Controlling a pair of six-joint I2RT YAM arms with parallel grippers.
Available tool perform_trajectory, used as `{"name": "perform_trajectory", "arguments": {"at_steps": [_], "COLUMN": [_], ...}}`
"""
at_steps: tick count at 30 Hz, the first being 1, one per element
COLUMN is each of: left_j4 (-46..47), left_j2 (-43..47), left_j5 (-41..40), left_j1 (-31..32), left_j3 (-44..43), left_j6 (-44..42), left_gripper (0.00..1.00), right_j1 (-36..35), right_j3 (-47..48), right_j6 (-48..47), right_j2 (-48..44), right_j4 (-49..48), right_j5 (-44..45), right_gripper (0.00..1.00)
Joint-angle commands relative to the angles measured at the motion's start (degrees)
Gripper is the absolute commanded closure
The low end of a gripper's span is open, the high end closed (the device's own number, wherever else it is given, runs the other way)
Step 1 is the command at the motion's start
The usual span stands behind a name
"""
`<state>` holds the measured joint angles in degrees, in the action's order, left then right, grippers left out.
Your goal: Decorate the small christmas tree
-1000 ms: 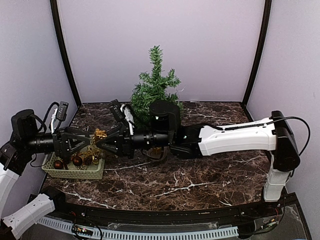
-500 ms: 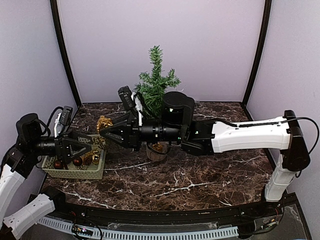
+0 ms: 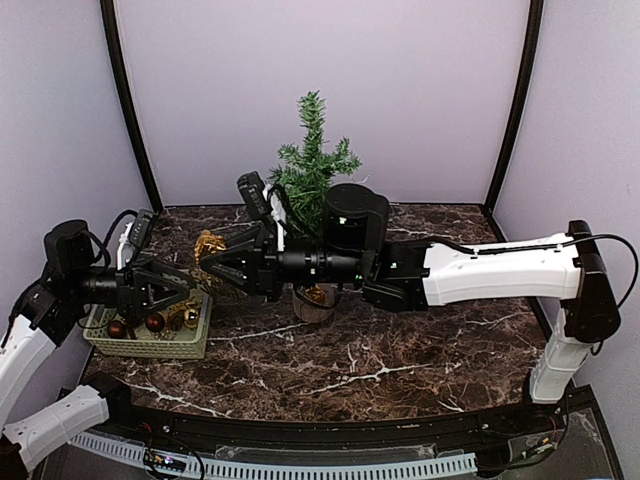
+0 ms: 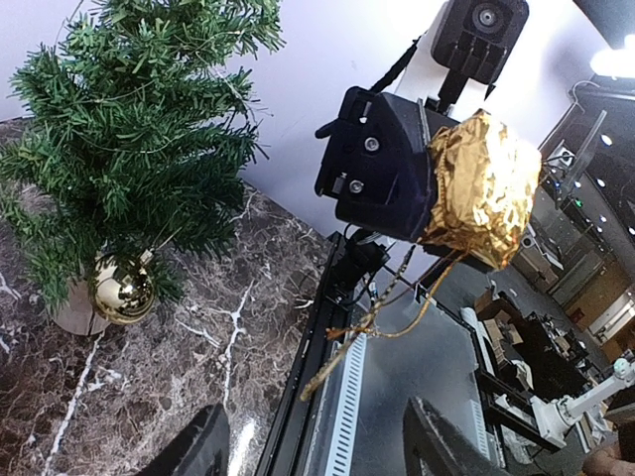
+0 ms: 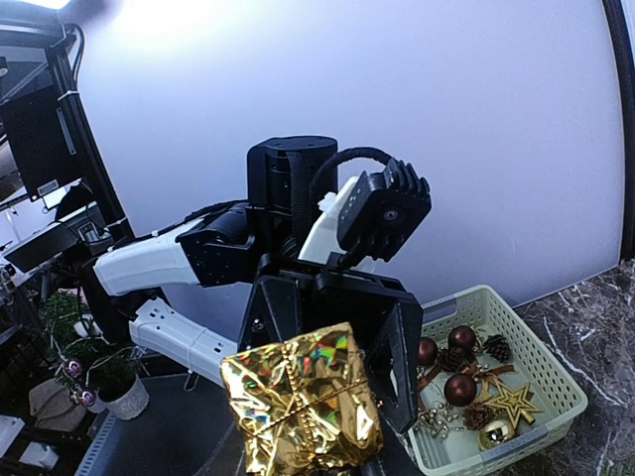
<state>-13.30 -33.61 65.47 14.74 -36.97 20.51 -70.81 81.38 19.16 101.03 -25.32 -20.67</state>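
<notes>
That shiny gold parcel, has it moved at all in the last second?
Yes. The gold parcel, gripped by the right tool, has shifted up the overhead view, away from the basket and slightly nearer the small christmas tree.

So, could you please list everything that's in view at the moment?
small christmas tree: one, dark green, back centre of the table
gold bauble: one, hanging low on the tree
gold gift: one, foil-wrapped, in the right gripper
basket: one, pale green, left side of the table
brown baubles: at least three, in the basket
gold star: one, in the basket
table: one, dark marbled
left gripper: black, open, empty, near the basket
right gripper: black, closed on the gift
</notes>
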Motion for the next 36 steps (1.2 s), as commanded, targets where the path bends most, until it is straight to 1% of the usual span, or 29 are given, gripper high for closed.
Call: {"name": "perform_trajectory", "arguments": {"at_steps": [1, 6, 8, 10, 11, 12, 13, 15, 16, 18, 20, 23, 26, 29, 33, 36], "left_j4": [3.1, 1.3, 1.7, 2.4, 2.5, 2.7, 2.8, 3.5, 3.9, 4.1, 4.1, 3.3, 3.0, 8.0, 15.7, 18.9], "left_j2": [-1.7, -4.1, -4.9, -5.5, -5.8, -5.8, -5.9, -5.9, -5.8, -5.7, -5.6, -5.6, -4.9, -3.6, -2.8, -3.1], "left_j5": [1.1, -0.3, -0.7, -0.6, -0.5, -0.5, -0.5, -0.7, -0.8, -0.9, -1.1, -1.8, -4.4, -6.9, -7.4, -7.0], "left_j1": [1.8, 5.4, 6.9, 7.6, 7.8, 7.8, 7.8, 7.8, 7.8, 7.8, 7.9, 7.9, 7.9, 7.9, 7.9, 7.9], "left_j3": [-1.6, -3.1, -3.6, -3.8, -3.8, -3.8, -3.6, -3.2, -3.1, -2.9, -2.9, -3.0, -2.6, -1.0, 2.2, 3.3], "left_j6": [-1.1, -3.7, -3.9, -3.8, -3.8, -3.8, -3.7, -3.3, -2.9, -2.6, -2.4, -2.6, -2.4, 1.5, 6.8, 9.1], "left_gripper": [0.41, 0.48, 0.52, 0.59, 0.65, 0.68, 0.74, 0.83, 0.85, 0.98, 1.0, 1.0, 1.0, 1.0, 1.0, 1.0], "right_j1": [0.1, 0.2, 0.1, 0.2, 0.2, 0.2, 0.2, 0.2, 0.2, 0.2, 0.3, 0.3, 0.2, 0.1, -0.6, -1.0], "right_j3": [-0.2, -0.3, -0.3, -0.5, -0.6, -0.7, -0.7, -1.0, -1.2, -1.6, -1.9, -2.2, -2.8, -4.5, -6.4, -7.8], "right_j6": [0.4, 0.4, 0.4, 0.5, 0.4, 0.4, 0.3, 0.3, 0.3, 0.2, 0.1, -0.1, -0.3, 0.1, 0.6, 1.2], "right_j2": [-1.9, -1.9, -1.8, -1.9, -2.0, -2.0, -2.1, -2.2, -2.4, -2.5, -2.8, -3.0, -3.5, -4.1, -4.3, -4.4], "right_j4": [-3.0, -3.3, -3.5, -3.4, -3.4, -3.5, -3.5, -3.5, -3.5, -3.7, -3.7, -3.6, -2.6, -1.5, 1.6, 2.8], "right_j5": [1.0, 0.8, 0.8, 0.9, 1.0, 1.0, 1.1, 1.2, 1.3, 1.5, 1.8, 2.0, 2.3, 3.4, 5.3, 6.1], "right_gripper": [0.74, 0.74, 0.74, 0.74, 0.74, 0.74, 0.74, 0.74, 0.74, 0.74, 0.74, 0.74, 0.74, 0.74, 0.74, 0.75]}}
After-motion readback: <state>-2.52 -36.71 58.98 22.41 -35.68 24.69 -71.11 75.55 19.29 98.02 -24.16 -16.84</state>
